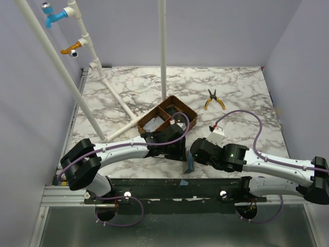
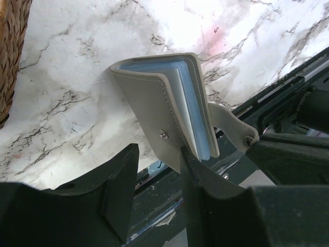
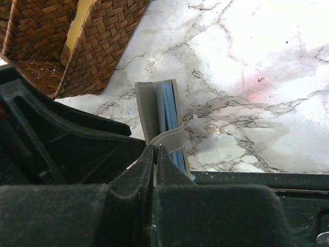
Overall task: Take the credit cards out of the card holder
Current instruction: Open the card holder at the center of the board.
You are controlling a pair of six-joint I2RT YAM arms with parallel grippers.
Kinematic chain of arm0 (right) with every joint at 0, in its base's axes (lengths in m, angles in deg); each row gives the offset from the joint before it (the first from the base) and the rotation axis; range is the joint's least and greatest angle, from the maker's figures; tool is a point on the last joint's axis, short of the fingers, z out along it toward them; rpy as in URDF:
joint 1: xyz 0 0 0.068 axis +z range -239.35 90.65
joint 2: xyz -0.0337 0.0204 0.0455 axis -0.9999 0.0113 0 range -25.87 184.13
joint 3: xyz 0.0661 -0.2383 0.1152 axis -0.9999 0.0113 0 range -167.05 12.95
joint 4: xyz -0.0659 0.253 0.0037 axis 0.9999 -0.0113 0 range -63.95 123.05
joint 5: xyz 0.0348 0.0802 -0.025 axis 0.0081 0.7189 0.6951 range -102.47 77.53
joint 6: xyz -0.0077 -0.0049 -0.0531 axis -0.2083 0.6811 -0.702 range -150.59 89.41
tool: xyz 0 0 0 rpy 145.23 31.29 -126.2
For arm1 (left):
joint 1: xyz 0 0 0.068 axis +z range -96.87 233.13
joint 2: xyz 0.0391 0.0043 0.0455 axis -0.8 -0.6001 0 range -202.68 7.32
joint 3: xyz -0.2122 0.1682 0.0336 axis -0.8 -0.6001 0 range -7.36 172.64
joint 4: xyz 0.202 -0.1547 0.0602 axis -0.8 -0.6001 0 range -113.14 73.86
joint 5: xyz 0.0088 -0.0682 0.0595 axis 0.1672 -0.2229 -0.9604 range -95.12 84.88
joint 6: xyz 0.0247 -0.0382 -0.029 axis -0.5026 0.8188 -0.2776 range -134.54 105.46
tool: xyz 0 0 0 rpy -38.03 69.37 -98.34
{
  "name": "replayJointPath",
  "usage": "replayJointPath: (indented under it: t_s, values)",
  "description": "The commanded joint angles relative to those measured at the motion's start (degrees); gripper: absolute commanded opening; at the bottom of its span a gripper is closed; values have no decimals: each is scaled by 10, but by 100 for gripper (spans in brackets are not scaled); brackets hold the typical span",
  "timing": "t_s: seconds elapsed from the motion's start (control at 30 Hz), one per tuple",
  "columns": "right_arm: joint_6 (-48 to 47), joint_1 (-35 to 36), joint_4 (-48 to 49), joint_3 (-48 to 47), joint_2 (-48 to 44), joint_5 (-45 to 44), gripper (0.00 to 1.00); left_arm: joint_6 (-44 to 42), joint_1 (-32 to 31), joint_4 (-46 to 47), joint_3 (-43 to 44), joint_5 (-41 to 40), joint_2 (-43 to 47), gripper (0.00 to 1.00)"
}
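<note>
The grey card holder (image 1: 190, 164) stands on edge near the table's front edge, between both grippers. In the left wrist view the card holder (image 2: 154, 103) is slightly open, with pale blue layers inside. I cannot make out separate credit cards among them. My left gripper (image 2: 158, 154) is open, and the holder's snap cover hangs against its right finger (image 2: 200, 180). It also shows in the top view (image 1: 180, 151). My right gripper (image 3: 156, 148) is shut on the holder's grey strap (image 3: 172, 138), pulled away from the holder (image 3: 151, 108). It also shows in the top view (image 1: 197, 153).
A brown woven tray (image 1: 177, 103) with something pale in one compartment stands just behind the grippers, and shows in the right wrist view (image 3: 103, 41). Yellow-handled pliers (image 1: 213, 99) lie at the back right. White pipes (image 1: 118, 98) cross the left half. A dark rail (image 1: 175, 185) runs along the front edge.
</note>
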Motion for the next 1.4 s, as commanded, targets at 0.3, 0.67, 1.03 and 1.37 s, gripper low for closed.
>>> replayJointPath:
  t_s: [0.3, 0.67, 1.03, 1.37]
  values:
    - [0, 2, -31, -30, -8, -33, 1, 5, -4, 5, -11, -5, 31, 41]
    - [-1, 1, -46, -33, -13, -37, 1, 9, -5, 7, -28, -13, 11, 29]
    - [-2, 2, -91, -47, -20, -53, 1, 10, -8, 9, -48, -23, -6, 0]
    - [-4, 1, -114, -63, -15, -72, 1, 19, -10, 15, -59, -26, -10, 0]
